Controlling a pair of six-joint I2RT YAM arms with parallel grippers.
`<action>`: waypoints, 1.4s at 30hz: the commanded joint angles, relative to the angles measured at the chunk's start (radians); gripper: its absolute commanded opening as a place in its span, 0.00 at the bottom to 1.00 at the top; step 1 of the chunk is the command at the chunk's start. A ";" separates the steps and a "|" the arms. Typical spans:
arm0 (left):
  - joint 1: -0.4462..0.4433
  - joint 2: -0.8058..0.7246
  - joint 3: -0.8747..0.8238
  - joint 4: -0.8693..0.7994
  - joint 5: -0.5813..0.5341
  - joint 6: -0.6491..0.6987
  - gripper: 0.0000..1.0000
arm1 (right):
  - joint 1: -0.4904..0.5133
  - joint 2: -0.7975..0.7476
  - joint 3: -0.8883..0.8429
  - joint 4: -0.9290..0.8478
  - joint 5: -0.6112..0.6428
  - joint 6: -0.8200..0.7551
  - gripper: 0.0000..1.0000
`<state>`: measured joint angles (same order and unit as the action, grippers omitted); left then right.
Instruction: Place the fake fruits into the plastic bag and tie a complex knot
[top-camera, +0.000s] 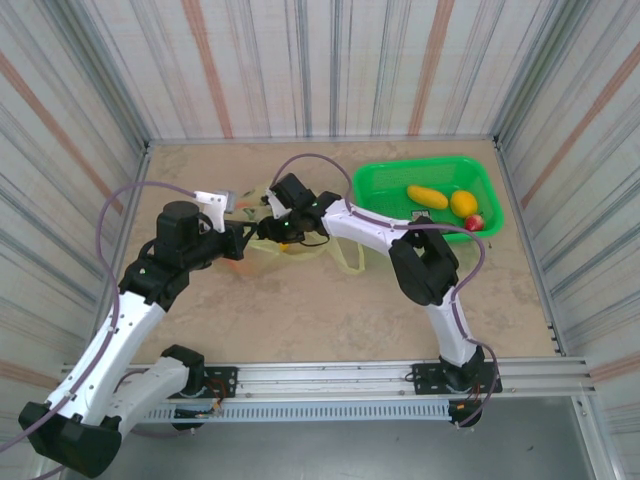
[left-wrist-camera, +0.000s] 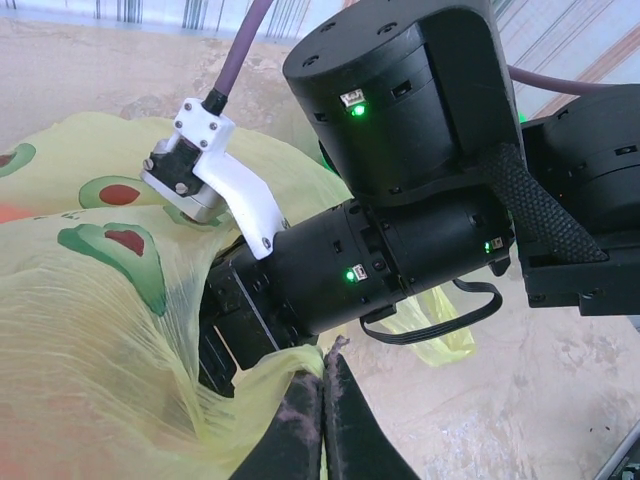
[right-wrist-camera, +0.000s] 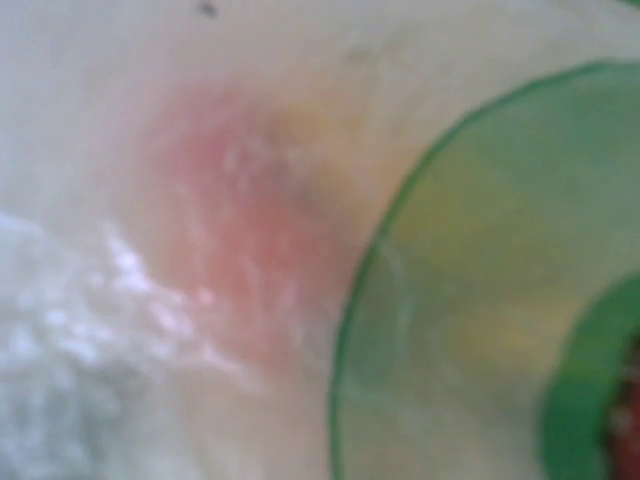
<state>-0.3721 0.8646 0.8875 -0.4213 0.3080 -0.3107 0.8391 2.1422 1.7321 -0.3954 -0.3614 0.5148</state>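
Observation:
The pale yellow-green plastic bag (top-camera: 262, 246) lies mid-table between my two arms, one loop handle (top-camera: 350, 262) trailing to the right. My left gripper (left-wrist-camera: 324, 385) is shut on a bunched edge of the plastic bag (left-wrist-camera: 90, 340), which has green printed spots. My right gripper (top-camera: 270, 230) reaches into the bag's mouth; its black body (left-wrist-camera: 235, 330) goes under the film and its fingers are hidden. In the right wrist view, bag film (right-wrist-camera: 150, 380) lies close against the lens with a blurred pinkish shape (right-wrist-camera: 235, 220) behind it. Three fake fruits remain in the basket: a long yellow one (top-camera: 427, 196), a round yellow-orange one (top-camera: 462, 203) and a small red one (top-camera: 475, 221).
The rigid green mesh basket (top-camera: 380, 185) stands at the back right, beside the right arm's forearm. Striped walls close in the table on three sides. The right arm's wrist housing (left-wrist-camera: 400, 90) hangs right in front of my left wrist camera.

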 joint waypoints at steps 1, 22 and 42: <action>0.011 -0.013 -0.009 0.004 -0.014 0.014 0.00 | -0.016 -0.083 -0.046 -0.013 0.041 -0.011 0.92; 0.016 -0.013 -0.009 0.006 -0.007 0.010 0.00 | -0.318 -0.599 -0.412 -0.045 0.014 0.018 0.71; -0.016 -0.004 -0.003 -0.005 -0.002 0.011 0.00 | -0.863 -0.209 -0.172 -0.099 0.248 -0.124 0.92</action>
<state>-0.3786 0.8650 0.8875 -0.4217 0.3050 -0.3107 0.0090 1.8896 1.5032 -0.5602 -0.0402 0.4240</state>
